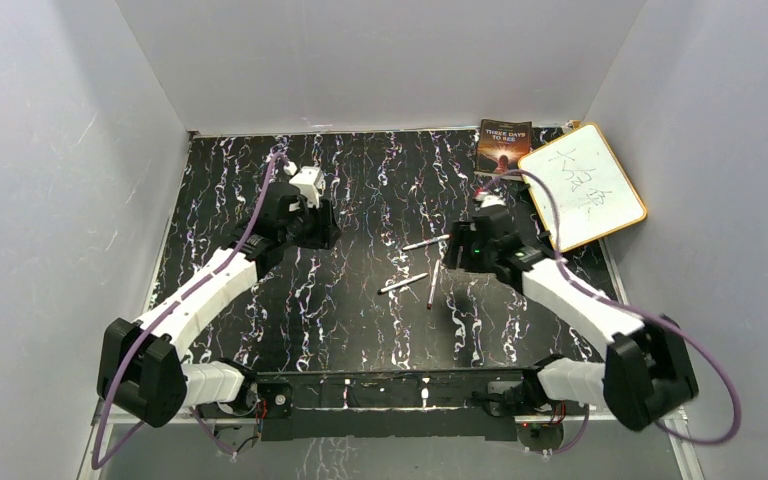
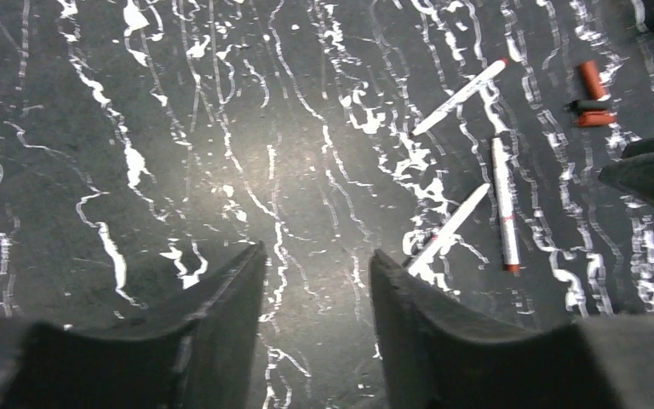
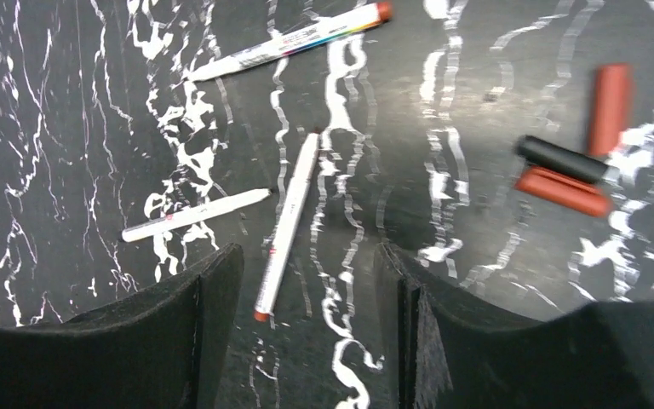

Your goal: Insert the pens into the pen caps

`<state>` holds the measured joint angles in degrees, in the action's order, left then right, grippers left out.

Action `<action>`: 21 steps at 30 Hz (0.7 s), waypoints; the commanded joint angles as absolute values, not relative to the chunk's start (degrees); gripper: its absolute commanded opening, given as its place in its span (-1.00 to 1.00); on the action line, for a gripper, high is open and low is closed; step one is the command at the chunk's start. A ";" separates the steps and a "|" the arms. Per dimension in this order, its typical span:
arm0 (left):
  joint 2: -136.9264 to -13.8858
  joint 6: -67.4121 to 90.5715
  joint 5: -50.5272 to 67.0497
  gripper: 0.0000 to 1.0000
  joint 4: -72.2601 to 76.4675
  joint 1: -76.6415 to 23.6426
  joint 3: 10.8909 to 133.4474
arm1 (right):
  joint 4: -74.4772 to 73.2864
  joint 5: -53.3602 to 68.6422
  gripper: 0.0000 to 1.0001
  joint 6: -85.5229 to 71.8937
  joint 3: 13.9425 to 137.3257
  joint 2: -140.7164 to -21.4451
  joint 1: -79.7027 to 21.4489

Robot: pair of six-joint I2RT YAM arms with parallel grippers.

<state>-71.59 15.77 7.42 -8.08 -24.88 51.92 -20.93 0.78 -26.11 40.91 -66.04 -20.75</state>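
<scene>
Pens (image 1: 432, 285) are what the right fingers (image 3: 213, 324) stand spread for, holding nothing. In the right wrist view the red end of the middle pen (image 3: 288, 223) shows in the gap between the two tips, nearer the left-hand one and touching neither, though I cannot tell whether the fingers are down at its level. That placing reads as lining up to pinch this pen across its thin barrel. Just left of it lies a second pen (image 3: 196, 215), crosswise, and farther off is a third pen (image 3: 289, 41) with its red end pointing right. All three rest flat and apparently uncapped on the dark marbled surface (image 1: 360, 330), near its middle. Off to the right, well apart from the fingers, the caps (image 2: 592, 78) sit bunched: a black cap (image 3: 562, 159) touching a red-brown cap (image 3: 562, 191), with a brighter red cap (image 3: 609, 109) just beyond. Their closeness to the pens should keep the carry short. The left fingers (image 2: 221, 324) are also parted and empty, over bare surface on the left, with the pens well to their right. They are held well above the table while the other arm lines up to a pen. At the far right edge a book (image 1: 503, 145) and a whiteboard (image 1: 590, 185) lie out of the way.
</scene>
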 commanded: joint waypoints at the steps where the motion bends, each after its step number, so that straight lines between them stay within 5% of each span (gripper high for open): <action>1: -70.57 14.38 0.96 -0.28 -9.41 -25.40 51.89 | -20.76 -10.82 0.09 -28.57 49.07 -74.70 -29.43; 5: -68.39 14.15 -1.00 -0.44 -10.01 -25.46 49.91 | -22.59 -14.15 -0.10 -28.97 52.82 -80.29 -29.79; 11: -66.79 13.89 -1.22 0.49 -9.48 -25.49 48.67 | -23.20 -15.18 -0.44 -28.44 55.29 -85.53 -29.93; 14: -67.32 13.89 -1.15 0.61 -9.49 -25.49 48.96 | -23.63 -15.01 -0.23 -27.88 56.34 -87.90 -30.35; 21: -67.00 13.48 -1.71 0.64 -9.74 -25.53 48.85 | -23.62 -15.44 -0.11 -27.86 56.53 -90.18 -30.97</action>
